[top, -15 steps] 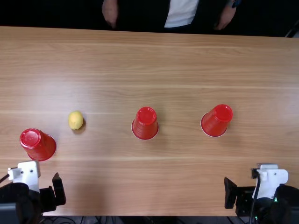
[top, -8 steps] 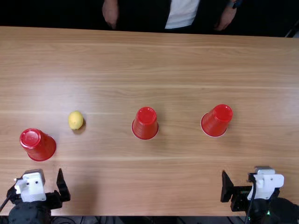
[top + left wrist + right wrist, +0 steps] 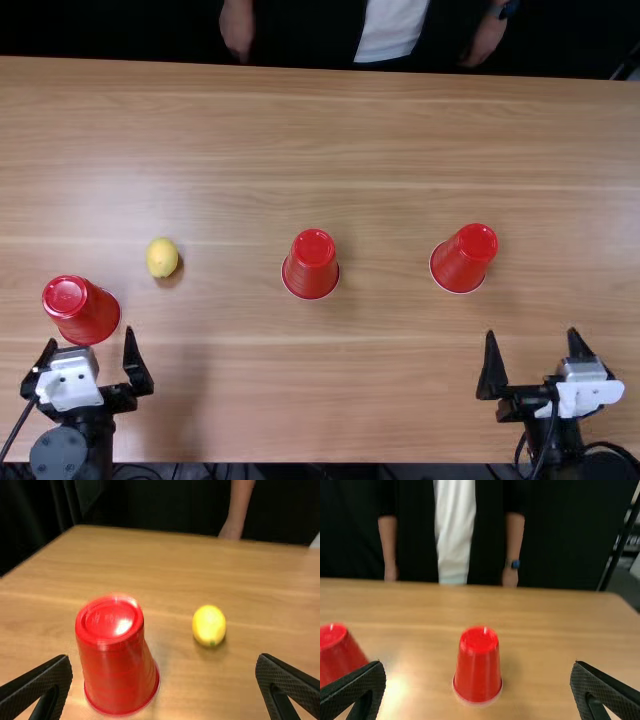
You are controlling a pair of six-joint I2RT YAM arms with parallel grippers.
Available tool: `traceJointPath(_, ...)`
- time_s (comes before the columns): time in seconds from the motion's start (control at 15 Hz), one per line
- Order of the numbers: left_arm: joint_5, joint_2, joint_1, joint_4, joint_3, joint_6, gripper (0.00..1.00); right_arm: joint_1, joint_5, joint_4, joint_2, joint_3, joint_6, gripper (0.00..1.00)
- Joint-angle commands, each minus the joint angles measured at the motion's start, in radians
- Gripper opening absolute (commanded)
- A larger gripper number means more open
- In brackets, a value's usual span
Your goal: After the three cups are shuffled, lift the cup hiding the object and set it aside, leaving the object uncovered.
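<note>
Three red cups stand upside down on the wooden table. The left cup (image 3: 80,310) (image 3: 116,655) is near the front left, the middle cup (image 3: 311,265) (image 3: 335,652) is at centre, and the right cup (image 3: 463,258) (image 3: 478,665) is to its right. A yellow lemon-like object (image 3: 162,257) (image 3: 209,625) lies uncovered between the left and middle cups. My left gripper (image 3: 88,357) is open just in front of the left cup, not touching it. My right gripper (image 3: 533,358) is open, nearer the front edge than the right cup and holding nothing.
The table's far edge (image 3: 320,62) runs behind the cups, with a dark room beyond it. Both arm bases sit at the near edge, left (image 3: 65,440) and right (image 3: 555,445).
Both wrists have turned to face forward over the table, so each gripper now shows two spread fingers. The cups and the yellow object have not moved.
</note>
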Motion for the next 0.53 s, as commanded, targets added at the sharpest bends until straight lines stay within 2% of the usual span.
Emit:
traceJointPath(0.0,0.011,-0.018,-0.009,0.040,-0.047,0.004,1.00,-0.011,0.009,0.083,-0.032,-0.058,0.008,1.00)
traceJointPath(0.2,0.011,-0.018,-0.009,0.136,-0.116,0.004,1.00,-0.050,0.005,0.324,-0.106,-0.166,0.019,1.00)
traceJointPath(0.47,0.016,-0.018,-0.010,0.302,-0.192,0.007,1.00,-0.050,-0.004,0.362,-0.163,-0.311,0.015,1.00)
